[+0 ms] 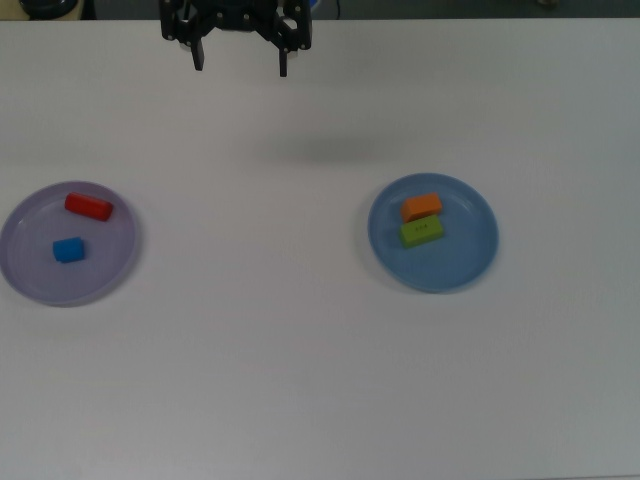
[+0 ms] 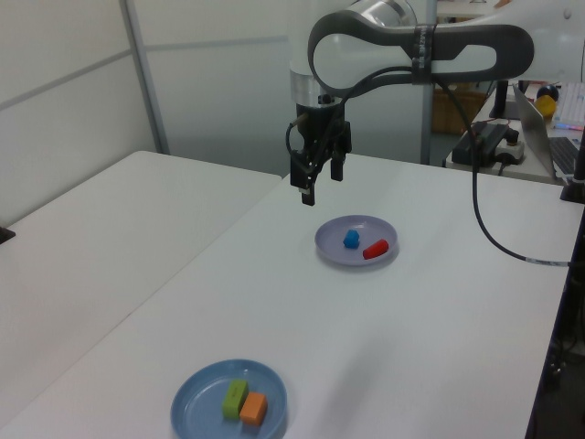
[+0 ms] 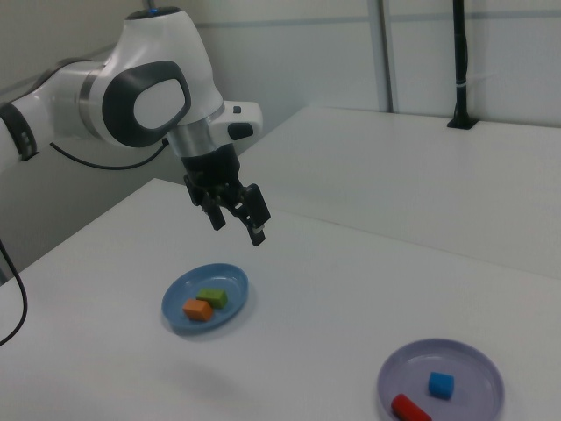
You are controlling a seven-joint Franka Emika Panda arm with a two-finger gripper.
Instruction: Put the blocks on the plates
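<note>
The orange block and the lime-green block lie side by side on the light blue plate, also seen as the light blue plate. On the lavender plate rest the red block and the blue cube. My gripper hangs high above the table, open and empty, apart from both plates.
A white table carries both plates. A second white table adjoins it on the left view's left. A black cable trails from the arm. A laptop and clutter stand on the left view's right.
</note>
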